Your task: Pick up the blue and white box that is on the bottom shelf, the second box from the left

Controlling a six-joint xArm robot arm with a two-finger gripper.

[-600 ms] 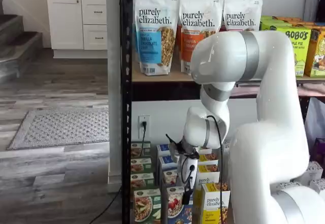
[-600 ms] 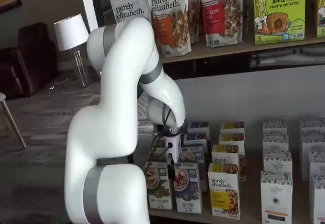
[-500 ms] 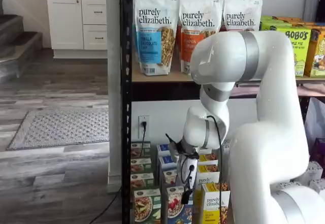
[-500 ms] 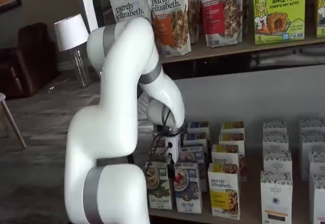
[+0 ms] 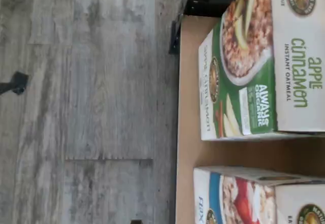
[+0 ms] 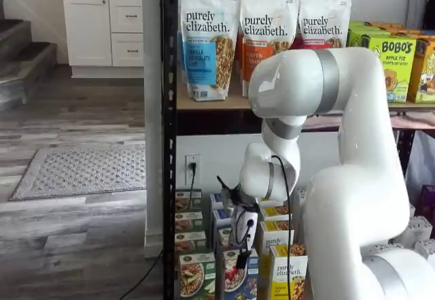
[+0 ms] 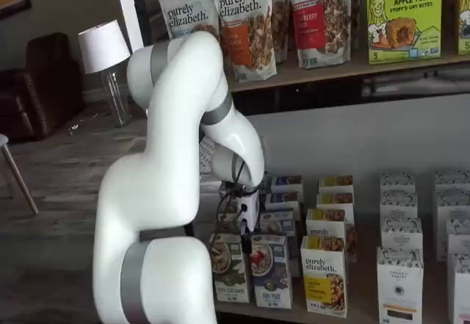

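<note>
Rack, bottom shelf point(image 7: 352, 317): lowest tier, tan board near floor level; carries rows of small upright boxes running front to back.
Blue and white box point(image 7: 271, 271): front of its row on the bottom shelf, upright, blue front w/ white top band, bowl pic w/ red berries. Stands just beside the green-fronted box point(image 7: 228, 267) on one side and the yellow-fronted box point(image 7: 324, 275) on the other. In a shelf view point(image 6: 236, 273) it shows at the frame's lower edge, partly behind the claw's cable.
Wrist view: green-fronted box point(image 5: 264, 66) reads "apple cinnamon instant oatmeal"; blue and white box point(image 5: 254, 196) next to it w/ a strip of bare shelf board between, not touching. Grey plank floor point(image 5: 86, 102) beyond the shelf edge; black corner post point(image 5: 195, 3) at the shelf's end.
Claw point(image 7: 247, 230): white body w/ black fingers, hangs over the rows just behind and above the blue and white box. Fingers seen side-on in both shelf views, so no gap is plainly visible; jaws stand at their widest spread, nothing held between them, no contact w/ any box that I can make out.
Rows behind: more boxes of the same green, blue and yellow kinds lined up toward the back wall.
White boxes point(image 7: 400, 280): further rows on the same shelf, well apart from the claw.
Upper tier point(image 7: 345, 67): tan board holding "purely elizabeth" pouches point(image 7: 244, 23) and a green "BOBO'S" box point(image 7: 403, 15); pouches upright, sealed, granola visible through clear windows.
Arm point(image 7: 172, 192): white w/ grey bands, bent down between the onlooker and the rack.
</note>
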